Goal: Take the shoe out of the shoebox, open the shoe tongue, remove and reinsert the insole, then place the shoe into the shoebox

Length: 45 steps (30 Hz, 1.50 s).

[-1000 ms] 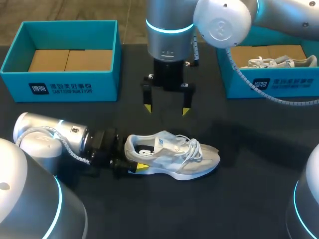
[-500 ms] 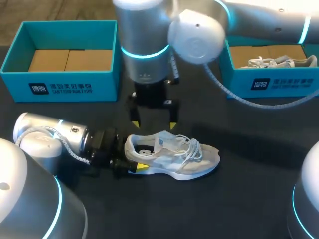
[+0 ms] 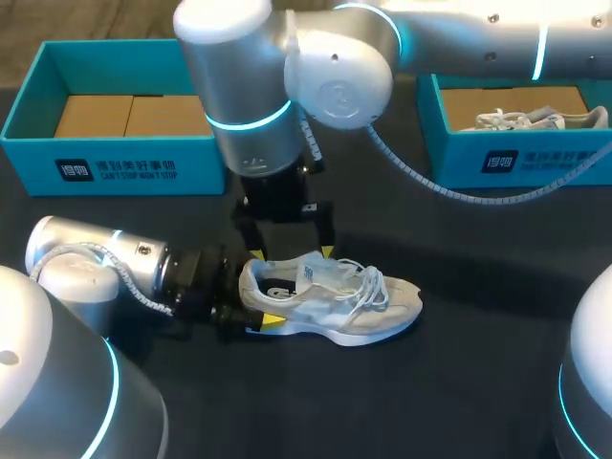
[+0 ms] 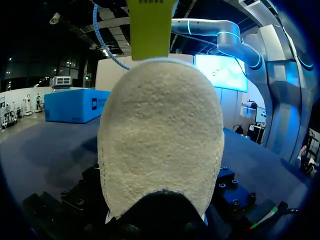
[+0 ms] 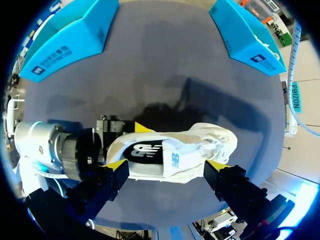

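A white mesh shoe point(image 3: 335, 298) lies on its sole on the dark table, toe to the right. My left gripper point(image 3: 256, 300) lies low at its heel, shut on it, one yellow fingertip point(image 3: 273, 321) on the near side and one fingertip point(image 5: 142, 128) on the far side. The heel point(image 4: 160, 140) fills the left wrist view. My right gripper point(image 3: 292, 252) hangs open just above the shoe's collar, and the shoe point(image 5: 170, 157) lies ahead of and between its yellow tips. A teal shoebox point(image 3: 115, 158) with a cardboard lining stands at the back left.
A second teal box point(image 3: 516, 158) at the back right holds another white shoe point(image 3: 535, 120). My right arm crosses over the table from the right, above the gap between the two boxes.
My right arm has swung left and come down from the middle of the table to just over the shoe's collar, still open. The left gripper and the shoe have not moved.
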### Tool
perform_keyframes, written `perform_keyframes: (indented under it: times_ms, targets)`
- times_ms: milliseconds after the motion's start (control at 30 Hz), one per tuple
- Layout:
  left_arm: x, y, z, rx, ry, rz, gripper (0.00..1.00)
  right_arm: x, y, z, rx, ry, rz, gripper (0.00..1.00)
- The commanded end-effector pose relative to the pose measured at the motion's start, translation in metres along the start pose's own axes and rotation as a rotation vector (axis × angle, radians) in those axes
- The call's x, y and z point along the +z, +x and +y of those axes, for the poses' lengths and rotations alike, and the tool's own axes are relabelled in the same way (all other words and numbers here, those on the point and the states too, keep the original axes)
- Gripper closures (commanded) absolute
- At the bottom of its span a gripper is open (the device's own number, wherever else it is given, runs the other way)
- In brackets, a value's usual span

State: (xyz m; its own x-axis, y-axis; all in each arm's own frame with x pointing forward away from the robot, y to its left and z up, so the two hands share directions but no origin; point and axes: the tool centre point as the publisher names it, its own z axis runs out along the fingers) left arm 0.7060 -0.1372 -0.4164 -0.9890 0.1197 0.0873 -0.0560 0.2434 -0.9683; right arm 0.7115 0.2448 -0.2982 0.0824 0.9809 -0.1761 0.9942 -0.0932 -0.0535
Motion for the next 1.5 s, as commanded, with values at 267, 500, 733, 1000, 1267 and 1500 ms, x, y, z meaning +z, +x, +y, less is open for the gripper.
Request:
perform_keyframes:
  times_ms: [267,500,733,1000,1267,1500]
  targets:
    - [0.001,0.0,0.003,-0.001,-0.003,0.001,1.0,0.024,-0.002,-0.009,0.121,0.002,-0.041,0.0]
    - [0.001,0.0,0.003,-0.001,-0.003,0.001,1.0,0.034,-0.008,-0.011,0.155,0.019,-0.066,0.0]
    - [0.001,0.0,0.003,-0.001,-0.003,0.001,1.0,0.045,-0.01,-0.008,0.175,0.045,-0.101,0.0]
    - [0.001,0.0,0.003,-0.001,-0.003,0.001,1.0,0.047,-0.017,-0.006,0.177,0.033,-0.096,0.0]
    - [0.001,0.0,0.003,-0.001,-0.003,0.001,1.0,0.05,-0.027,-0.009,0.192,0.033,-0.102,0.0]
    - [0.001,0.0,0.003,-0.001,-0.003,0.001,1.0,0.05,-0.034,-0.006,0.203,0.031,-0.093,0.0]
